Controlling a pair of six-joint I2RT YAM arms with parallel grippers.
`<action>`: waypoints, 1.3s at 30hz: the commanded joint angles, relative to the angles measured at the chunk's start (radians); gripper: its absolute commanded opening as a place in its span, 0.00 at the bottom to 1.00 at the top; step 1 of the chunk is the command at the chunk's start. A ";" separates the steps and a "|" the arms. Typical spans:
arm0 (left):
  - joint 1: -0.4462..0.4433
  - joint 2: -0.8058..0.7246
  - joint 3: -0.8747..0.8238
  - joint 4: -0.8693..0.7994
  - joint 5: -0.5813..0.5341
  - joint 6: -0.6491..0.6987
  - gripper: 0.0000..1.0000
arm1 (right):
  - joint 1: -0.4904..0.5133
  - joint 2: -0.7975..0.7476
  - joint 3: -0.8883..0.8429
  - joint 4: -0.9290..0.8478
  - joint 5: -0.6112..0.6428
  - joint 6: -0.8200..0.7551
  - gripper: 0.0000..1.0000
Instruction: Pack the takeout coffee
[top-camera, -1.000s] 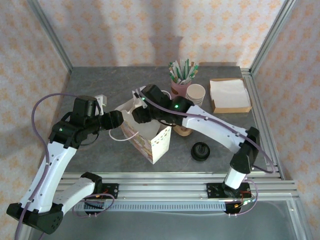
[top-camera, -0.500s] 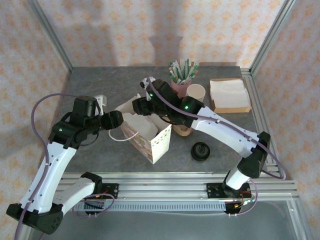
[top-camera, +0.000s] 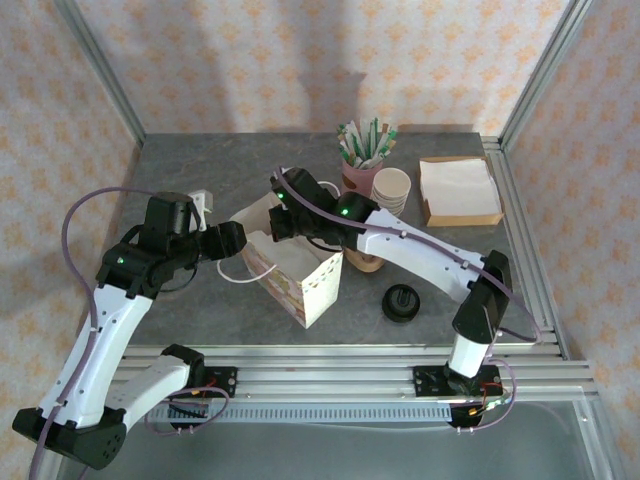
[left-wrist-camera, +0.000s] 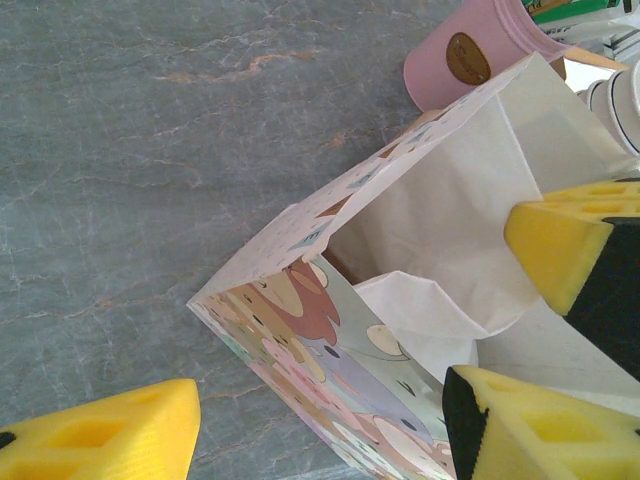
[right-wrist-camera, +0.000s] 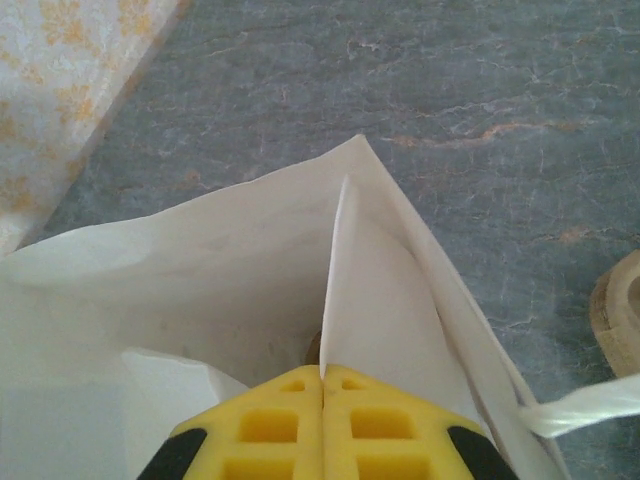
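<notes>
An open paper bag (top-camera: 312, 287) with cartoon-print sides stands mid-table, its white inside showing in the left wrist view (left-wrist-camera: 300, 310) and the right wrist view (right-wrist-camera: 200, 260). My right gripper (top-camera: 273, 222) reaches over the bag's back edge. In its own view the right gripper (right-wrist-camera: 322, 375) is shut, with a fold of the bag's white wall pinched between the yellow pads. My left gripper (top-camera: 238, 240) sits at the bag's left side, and in its view the left gripper (left-wrist-camera: 322, 400) is open astride the printed wall. The takeout coffee is out of view.
A pink cup of stirrers (top-camera: 362, 170), a stack of cream cups (top-camera: 392, 190) and a tray of napkins (top-camera: 458, 192) line the back right. A stack of black lids (top-camera: 401, 302) sits front right. A brown ring (top-camera: 366, 262) lies beside the bag.
The right gripper swung out toward the back, returned to the bag's back edge and closed on the paper. The left arm and the bag stayed put.
</notes>
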 joint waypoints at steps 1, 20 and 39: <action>-0.007 -0.011 0.000 -0.029 -0.028 0.011 0.66 | 0.005 0.002 0.019 -0.036 -0.020 0.003 0.00; -0.007 -0.011 0.002 -0.023 -0.027 0.005 0.66 | 0.024 0.168 0.164 -0.180 0.001 -0.091 0.11; -0.007 0.011 0.001 -0.010 -0.112 -0.020 0.65 | 0.024 -0.214 0.011 0.018 0.079 -0.063 0.63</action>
